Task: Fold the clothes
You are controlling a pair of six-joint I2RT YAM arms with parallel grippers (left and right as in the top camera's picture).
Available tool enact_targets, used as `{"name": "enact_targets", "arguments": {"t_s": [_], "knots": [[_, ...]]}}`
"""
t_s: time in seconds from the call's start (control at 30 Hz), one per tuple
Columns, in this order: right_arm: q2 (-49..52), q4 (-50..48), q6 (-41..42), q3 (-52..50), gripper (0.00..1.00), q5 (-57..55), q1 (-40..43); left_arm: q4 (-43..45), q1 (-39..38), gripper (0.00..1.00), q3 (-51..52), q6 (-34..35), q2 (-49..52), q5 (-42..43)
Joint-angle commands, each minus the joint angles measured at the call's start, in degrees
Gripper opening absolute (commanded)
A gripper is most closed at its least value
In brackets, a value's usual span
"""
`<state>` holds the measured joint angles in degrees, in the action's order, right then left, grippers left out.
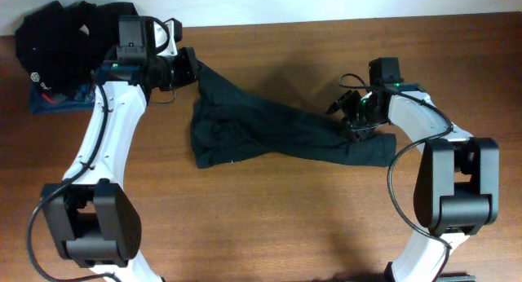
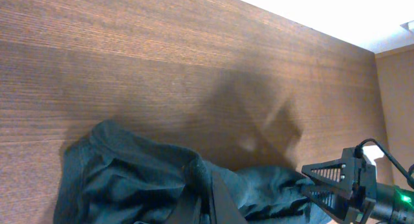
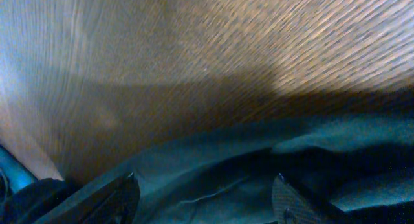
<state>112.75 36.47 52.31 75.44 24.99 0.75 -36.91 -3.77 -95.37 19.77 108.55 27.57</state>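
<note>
The clothes [image 1: 269, 131], one dark crumpled garment, lie stretched across the table from upper left to right. My left gripper [image 1: 189, 70] is shut on the garment's upper left corner. In the left wrist view the closed fingertips [image 2: 217, 185] pinch a fold of the clothes [image 2: 129, 179]. My right gripper [image 1: 356, 123] hovers at the garment's right end, and it also shows in the left wrist view as the right gripper [image 2: 339, 179]. In the right wrist view the right gripper [image 3: 204, 195] stands open, its fingers [image 3: 119, 195] wide apart over the clothes [image 3: 213, 166].
A black ribbed garment with a round white logo [image 1: 53, 37] is heaped at the table's far left corner, over a blue garment [image 1: 55, 101]. The table's back edge [image 1: 326, 19] meets a white wall. Bare wood [image 1: 269, 225] lies in front of the garment.
</note>
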Motion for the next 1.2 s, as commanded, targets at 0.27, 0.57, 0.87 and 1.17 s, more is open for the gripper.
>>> {"name": "enact_targets", "arguments": {"t_s": [0.27, 0.57, 0.87, 1.17], "knots": [[-4.85, 2.36, -5.86, 4.94, 0.72, -5.35, -2.45, -0.28, 0.24, 0.01, -1.29, 0.09, -1.75, -0.44], [-6.47, 7.13, -0.63, 4.2, 0.75, -10.58, -10.47, -0.42, 0.24, 0.01, -1.29, 0.11, -1.75, -0.44], [-6.45, -1.07, 8.72, -3.39, 0.75, -14.23, -11.56, -0.92, 0.24, 0.01, -1.29, 0.11, -1.75, -0.44], [-6.25, -4.52, 13.44, -6.05, 0.75, -17.2, -11.58, -0.98, 0.24, 0.01, -1.29, 0.11, -1.75, -0.44]]}}
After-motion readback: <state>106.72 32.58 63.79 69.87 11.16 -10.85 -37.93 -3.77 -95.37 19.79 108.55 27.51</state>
